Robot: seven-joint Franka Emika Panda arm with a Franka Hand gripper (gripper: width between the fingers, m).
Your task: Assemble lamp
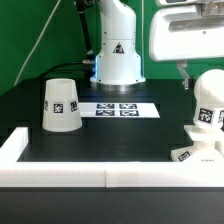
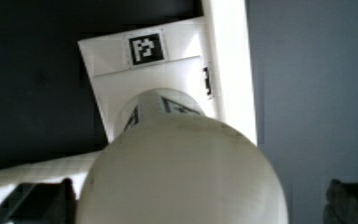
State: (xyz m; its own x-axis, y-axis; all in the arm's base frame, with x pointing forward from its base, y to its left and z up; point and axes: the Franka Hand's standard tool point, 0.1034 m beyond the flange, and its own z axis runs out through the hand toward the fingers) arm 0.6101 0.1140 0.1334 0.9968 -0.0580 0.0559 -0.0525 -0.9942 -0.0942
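A: claw status?
B: claw (image 2: 194, 200) spread. fingers (image 2: 34, 200) sit either side of the bulb (image 1: 208, 104), not touching it as far as the wrist view shows. bulb stands upright on the base (image 1: 190, 152), exterior view's right. shade (image 1: 60, 105) well apart, exterior view's left.
A: next move?
B: my guess is grip and twist the bulb home. centre on it first and keep it vertical. off-axis could jam it or drag the base.

The exterior view shows one white plastic tapered shade (image 1: 60, 105) at nine o'clock, one small rounded white bulb (image 1: 208, 102) at three o'clock and one flat square white base (image 1: 198, 151) at four. One thin white marker board (image 1: 120, 108) lies near centre.
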